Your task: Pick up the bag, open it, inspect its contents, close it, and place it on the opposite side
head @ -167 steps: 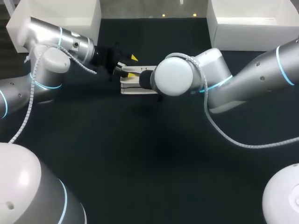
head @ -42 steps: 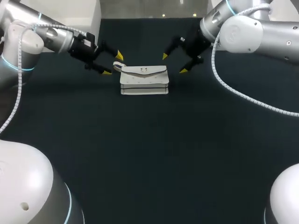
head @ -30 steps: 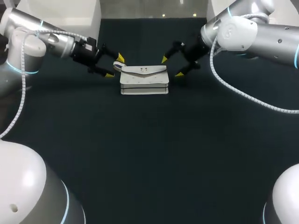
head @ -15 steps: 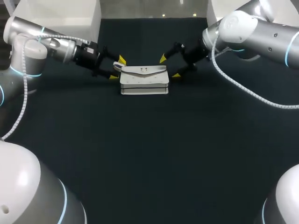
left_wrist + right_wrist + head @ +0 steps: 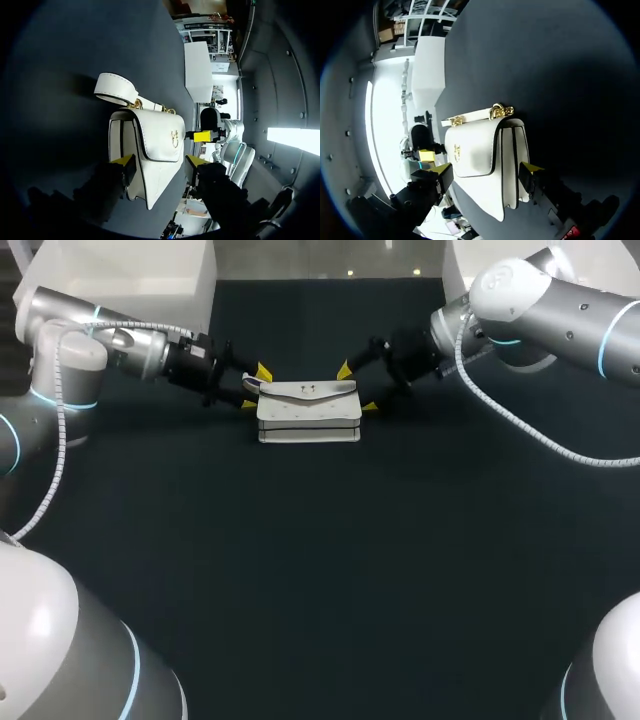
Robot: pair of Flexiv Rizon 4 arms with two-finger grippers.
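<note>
**A:** What differs from a moment back?

**B:** Both arms have closed in. A second and a half ago the tools hung clear of the bag [image 5: 308, 412], out at its 9 and 3 o'clock. Now the left tool [image 5: 256, 388] is right at the 9 o'clock end and the right tool [image 5: 357, 388] at the 3 o'clock end. Earlier still, the right arm's elbow lay across the bag and hid half of it.

**A:** And the bag itself?

**B:** It hasn't shifted. It lies flat on the dark worktop [image 5: 320, 570], toward 12 o'clock from the middle, with its flap down. Its strap [image 5: 116, 89] loops out at the 10 o'clock corner.

**A:** How do the tools stand?

**B:** Both are wide. In the left wrist view, the left tool [image 5: 158, 161] has one yellow tip on each side of the bag's [image 5: 155, 145] near end, and the right tool [image 5: 202, 136] is beyond the far end. The right wrist view mirrors that: the right tool [image 5: 485, 168] straddles its end of the bag [image 5: 475, 150], with the left tool [image 5: 426, 155] beyond. Neither is holding anything.

**A:** Any label or writing?

**B:** There's a small gold emblem [image 5: 175, 137] on the flap, and gold chain links [image 5: 500, 110] where the strap joins. The emblem might be lettering or just a clasp; it is too small to tell.
</note>
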